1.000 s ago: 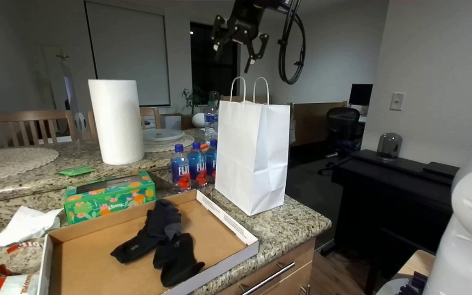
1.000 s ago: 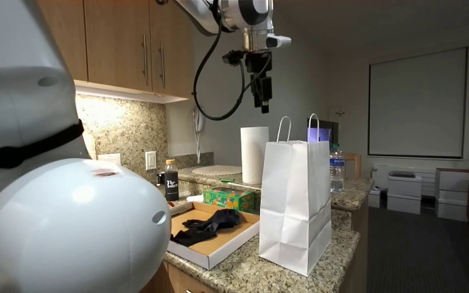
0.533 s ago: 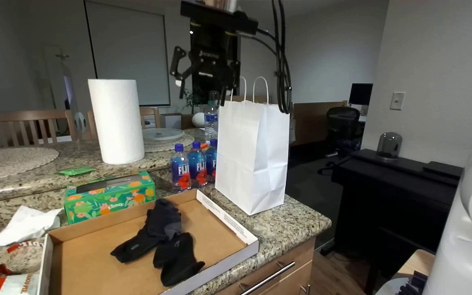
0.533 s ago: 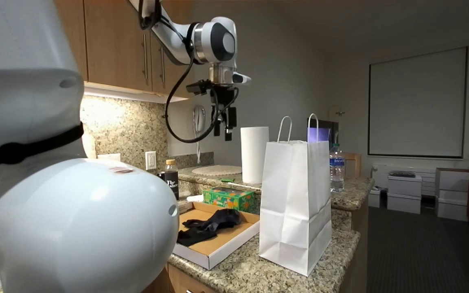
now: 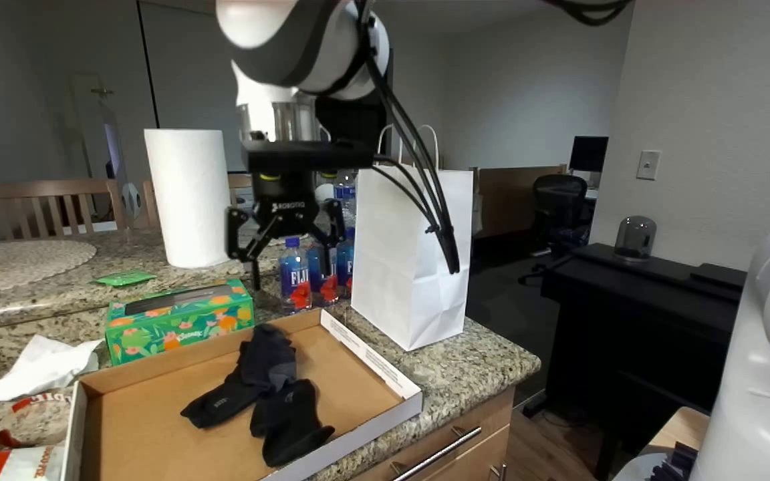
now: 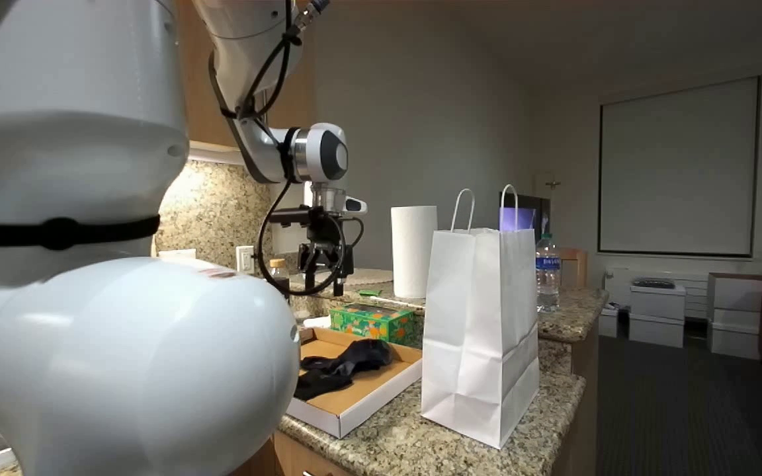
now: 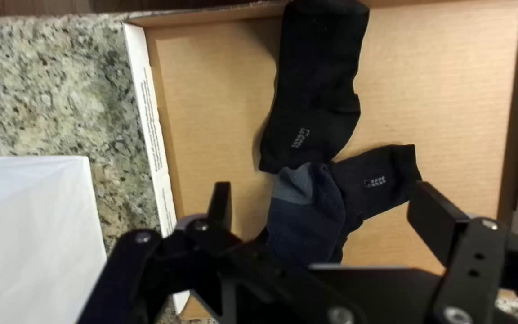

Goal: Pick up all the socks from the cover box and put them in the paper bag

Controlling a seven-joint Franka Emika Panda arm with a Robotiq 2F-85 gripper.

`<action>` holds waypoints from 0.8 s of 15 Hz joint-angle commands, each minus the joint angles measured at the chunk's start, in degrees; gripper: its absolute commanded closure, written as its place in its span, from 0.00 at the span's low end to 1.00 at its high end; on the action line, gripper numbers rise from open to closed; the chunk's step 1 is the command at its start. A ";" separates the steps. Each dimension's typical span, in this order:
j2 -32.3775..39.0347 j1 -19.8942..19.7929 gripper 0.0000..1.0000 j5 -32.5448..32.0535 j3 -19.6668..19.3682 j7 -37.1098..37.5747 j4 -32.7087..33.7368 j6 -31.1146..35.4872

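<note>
Gripper [image 5: 291, 272] spread wide, empty, above socks [image 7: 317, 135]. Best lower straight, pinch low, clear of cover box [image 5: 366, 357] edge by paper bag [image 5: 395, 267].

I make out matt cloth on the socks [image 7: 317, 81], dull, faintly ribbed cardboard in the cover box [image 7: 214, 90] and creased paper on the shopping bag [image 6: 467, 330]. My fingers [image 7: 436, 220] look matt, my arm casing [image 6: 136, 357] smooth and glossy, the desk [image 7: 61, 90] polished stone and its drawer handle [image 5: 437, 454] shiny metal.

FIJI on small bottles [image 5: 296, 279], DASANI on tall bottle [image 6: 548, 276], ROBOTIQ (white) on claw [image 5: 291, 274], Kleenex on tissue box [image 5: 179, 322]
</note>
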 commanded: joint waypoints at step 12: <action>23.55 5.78 0.00 -6.35 -7.16 7.14 4.45 23.42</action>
